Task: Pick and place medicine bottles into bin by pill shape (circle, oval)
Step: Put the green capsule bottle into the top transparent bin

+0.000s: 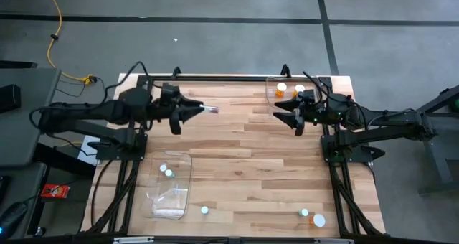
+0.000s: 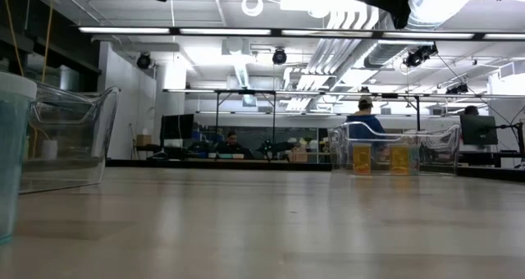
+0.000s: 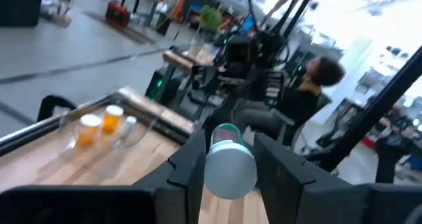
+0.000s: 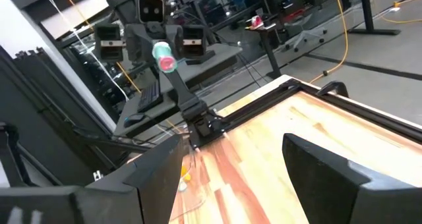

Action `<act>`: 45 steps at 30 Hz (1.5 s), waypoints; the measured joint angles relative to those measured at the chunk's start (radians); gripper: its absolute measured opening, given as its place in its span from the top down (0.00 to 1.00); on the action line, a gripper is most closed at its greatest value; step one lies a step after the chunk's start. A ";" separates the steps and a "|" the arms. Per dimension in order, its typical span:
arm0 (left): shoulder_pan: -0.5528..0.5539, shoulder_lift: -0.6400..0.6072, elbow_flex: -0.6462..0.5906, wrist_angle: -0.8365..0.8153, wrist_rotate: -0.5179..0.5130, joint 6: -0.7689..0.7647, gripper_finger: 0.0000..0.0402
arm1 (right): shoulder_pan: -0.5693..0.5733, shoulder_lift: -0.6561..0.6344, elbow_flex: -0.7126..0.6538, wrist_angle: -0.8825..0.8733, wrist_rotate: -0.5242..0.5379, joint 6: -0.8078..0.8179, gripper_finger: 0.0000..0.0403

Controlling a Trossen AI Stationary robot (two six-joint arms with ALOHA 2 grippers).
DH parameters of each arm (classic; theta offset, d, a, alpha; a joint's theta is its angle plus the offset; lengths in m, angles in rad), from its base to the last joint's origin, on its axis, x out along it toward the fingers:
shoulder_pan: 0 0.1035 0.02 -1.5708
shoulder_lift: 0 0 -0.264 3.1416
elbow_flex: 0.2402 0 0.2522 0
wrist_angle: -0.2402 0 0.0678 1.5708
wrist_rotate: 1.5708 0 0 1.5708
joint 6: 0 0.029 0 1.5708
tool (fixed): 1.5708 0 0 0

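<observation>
High view: left end effector (image 1: 204, 110) pinches a teal bottle (image 1: 213, 110) aloft, right end effector (image 1: 287, 113) spread empty. Two bottles sit in each bin (image 1: 183, 194); three wait on the worktop (image 1: 244, 165).

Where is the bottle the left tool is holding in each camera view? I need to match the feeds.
High view: the held bottle pokes from the left tool, raised over the table's upper middle.
Low view: not in it.
Left wrist view: lower centre, white cap facing the camera.
Right wrist view: upper left, in the far arm's tool.
Shared landmark: the clear bin with orange bottles.
</observation>
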 joint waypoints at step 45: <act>-0.729 0.481 0.059 -0.896 -0.088 -0.140 0.74 | 0.000 0.070 0.001 -0.011 0.034 0.008 0.37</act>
